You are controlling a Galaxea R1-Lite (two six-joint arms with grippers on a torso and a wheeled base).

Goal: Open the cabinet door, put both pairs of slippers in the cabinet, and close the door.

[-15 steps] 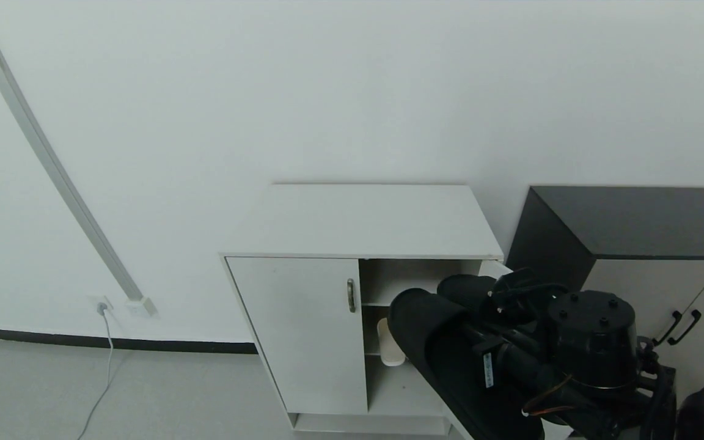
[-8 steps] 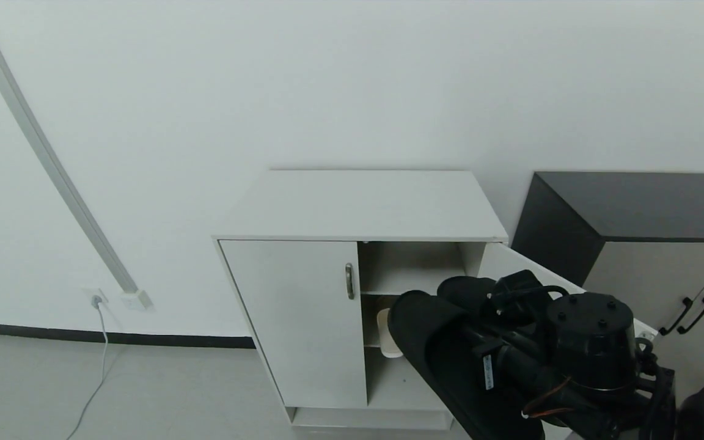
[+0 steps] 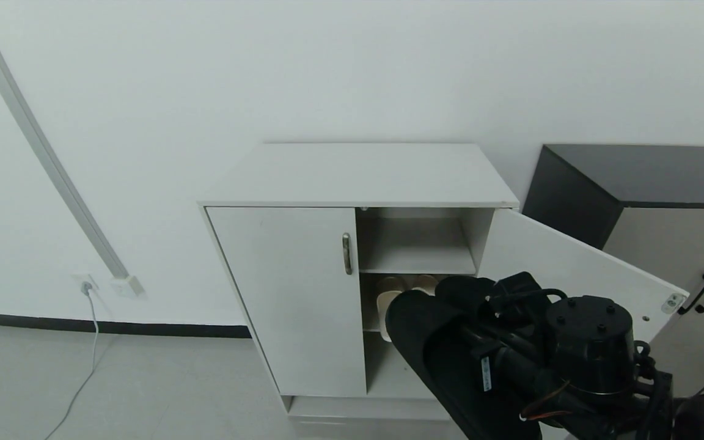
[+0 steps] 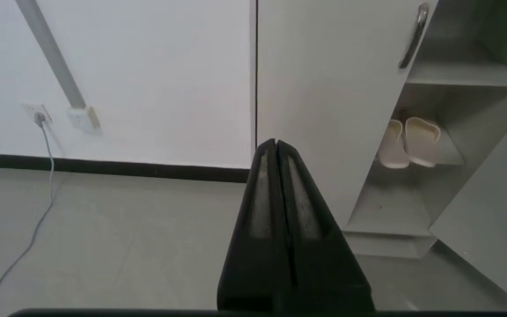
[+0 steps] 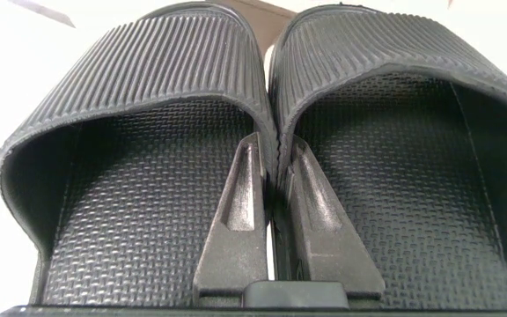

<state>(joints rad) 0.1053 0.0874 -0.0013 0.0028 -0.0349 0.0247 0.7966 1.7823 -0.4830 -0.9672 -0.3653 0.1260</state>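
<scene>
- Head view: white wall (image 3: 352, 73), grey floor (image 3: 144, 379), and the cabinet (image 3: 358, 174) with its right door (image 3: 572, 269) swung wide. The beige pair (image 3: 404, 286) sits on the cabinet's middle shelf (image 3: 416, 267). The black pair (image 3: 431, 342) hangs well short of the cabinet's opening.
- Left wrist view: the left gripper (image 4: 276, 163) is low, in front of the cabinet's shut side, fingers pressed together on nothing. It's out of the way, and I'd leave it parked.
- Right wrist view: the right gripper (image 5: 273, 154) pinches the black pair's two inner walls between narrow fingers. My call: carry them in level, aim for the compartment under the beige pair, stay off the door's edge, and release only once the soles rest flat.
</scene>
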